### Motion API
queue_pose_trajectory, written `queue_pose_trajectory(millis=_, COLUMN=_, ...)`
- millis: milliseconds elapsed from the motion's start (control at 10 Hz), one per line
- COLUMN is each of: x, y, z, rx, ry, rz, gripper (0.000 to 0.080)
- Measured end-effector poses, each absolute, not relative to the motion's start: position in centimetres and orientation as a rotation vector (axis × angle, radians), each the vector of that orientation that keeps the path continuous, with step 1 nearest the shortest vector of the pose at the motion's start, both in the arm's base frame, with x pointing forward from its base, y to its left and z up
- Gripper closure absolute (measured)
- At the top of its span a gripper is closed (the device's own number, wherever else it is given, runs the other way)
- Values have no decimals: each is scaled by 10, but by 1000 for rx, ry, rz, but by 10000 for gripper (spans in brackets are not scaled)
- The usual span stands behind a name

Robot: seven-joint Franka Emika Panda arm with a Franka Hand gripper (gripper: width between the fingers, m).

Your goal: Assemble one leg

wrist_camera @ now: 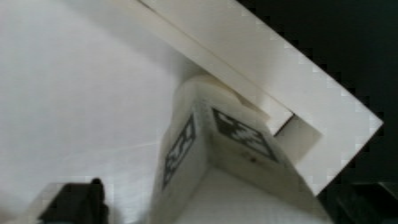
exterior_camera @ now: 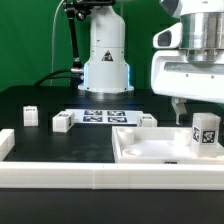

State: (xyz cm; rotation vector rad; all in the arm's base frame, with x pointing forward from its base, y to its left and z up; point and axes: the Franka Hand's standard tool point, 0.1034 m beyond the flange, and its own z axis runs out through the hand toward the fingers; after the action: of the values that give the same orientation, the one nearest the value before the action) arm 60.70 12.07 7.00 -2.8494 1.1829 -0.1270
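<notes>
A leg (exterior_camera: 207,131), a small white block with black-and-white tags, stands upright on the large flat white rimmed panel (exterior_camera: 150,152) near the exterior view's right. My gripper (exterior_camera: 198,112) hangs right above it, with one finger (exterior_camera: 178,108) showing apart from the leg on its left side; the other finger is hidden. In the wrist view the leg (wrist_camera: 231,140) fills the middle, standing on the panel (wrist_camera: 71,90) near its raised rim. A dark finger (wrist_camera: 75,200) stands off from the leg with a gap. The gripper (wrist_camera: 222,208) is open around the leg.
Three more small white legs lie on the black table: one at the far left (exterior_camera: 30,115), one left of centre (exterior_camera: 62,122), one by the panel's back edge (exterior_camera: 148,120). The marker board (exterior_camera: 100,115) lies before the robot base (exterior_camera: 105,60). A white wall (exterior_camera: 60,178) runs along the front.
</notes>
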Motion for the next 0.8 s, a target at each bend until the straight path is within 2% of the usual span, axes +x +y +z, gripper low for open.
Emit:
queue_pose_trajectory(millis=500, x=607, y=122, z=70, rx=-3070, ry=486, rz=-146, gripper=151)
queue_pose_trajectory(millis=800, x=607, y=122, z=70, rx=-3113, ry=257, rz=-152, gripper=151)
